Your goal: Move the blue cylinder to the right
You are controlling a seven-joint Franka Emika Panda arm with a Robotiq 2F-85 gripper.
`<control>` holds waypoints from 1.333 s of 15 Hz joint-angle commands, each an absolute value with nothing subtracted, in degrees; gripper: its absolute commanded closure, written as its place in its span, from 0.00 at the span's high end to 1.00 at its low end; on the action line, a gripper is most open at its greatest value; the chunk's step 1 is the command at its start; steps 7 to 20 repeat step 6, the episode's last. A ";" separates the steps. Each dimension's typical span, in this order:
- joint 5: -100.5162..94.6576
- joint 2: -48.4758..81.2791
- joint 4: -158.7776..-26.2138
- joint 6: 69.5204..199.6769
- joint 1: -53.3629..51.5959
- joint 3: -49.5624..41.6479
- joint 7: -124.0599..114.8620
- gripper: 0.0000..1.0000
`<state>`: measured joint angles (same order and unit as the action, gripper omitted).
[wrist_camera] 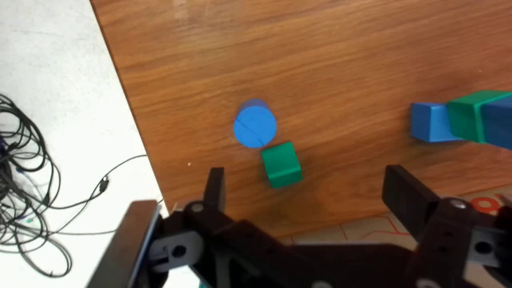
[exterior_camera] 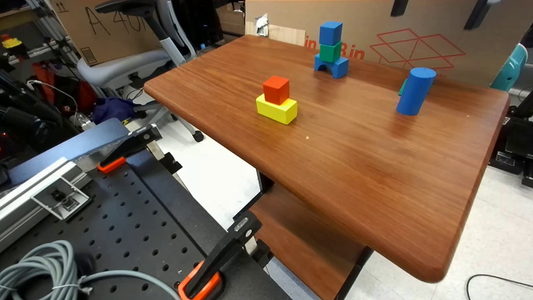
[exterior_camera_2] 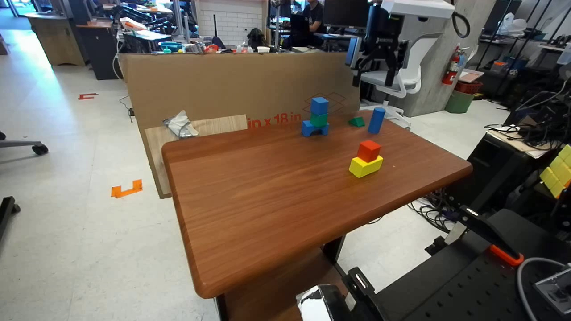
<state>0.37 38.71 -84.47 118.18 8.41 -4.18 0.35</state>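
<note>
The blue cylinder (exterior_camera: 416, 92) stands upright on the brown table (exterior_camera: 366, 175), near its far right in this exterior view. It also shows in an exterior view (exterior_camera_2: 377, 121) near the table's far edge. In the wrist view its round top (wrist_camera: 255, 127) is up and left of the jaws. A green wedge block (exterior_camera_2: 357, 121) lies close beside it; it is mostly hidden behind the cylinder in an exterior view (exterior_camera: 402, 87). My gripper (wrist_camera: 306, 171) is open and empty. It hangs well above the table, its fingers showing in both exterior views (exterior_camera: 438, 14) (exterior_camera_2: 373, 80).
A stack of a blue arch (exterior_camera: 332, 66), green block (exterior_camera: 330, 52) and blue cube (exterior_camera: 331, 33) stands at the table's far side. A red cube (exterior_camera: 276, 90) sits on a yellow block (exterior_camera: 277, 109). A large cardboard box (exterior_camera_2: 241, 84) stands along the far edge.
</note>
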 commanded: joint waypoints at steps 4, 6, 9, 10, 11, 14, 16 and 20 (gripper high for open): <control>2.57 29.84 -89.71 114.06 8.38 -2.45 4.41 1.00; 1.23 31.03 -88.40 115.37 7.29 -3.43 2.61 1.00; 1.23 31.03 -88.40 115.37 7.29 -3.43 2.61 1.00; 1.23 31.03 -88.40 115.37 7.29 -3.43 2.61 1.00; 1.23 31.03 -88.40 115.37 7.29 -3.43 2.61 1.00; 1.23 31.03 -88.40 115.37 7.29 -3.43 2.61 1.00; 1.23 31.03 -88.40 115.37 7.29 -3.43 2.61 1.00; 1.23 31.03 -88.40 115.37 7.29 -3.43 2.61 1.00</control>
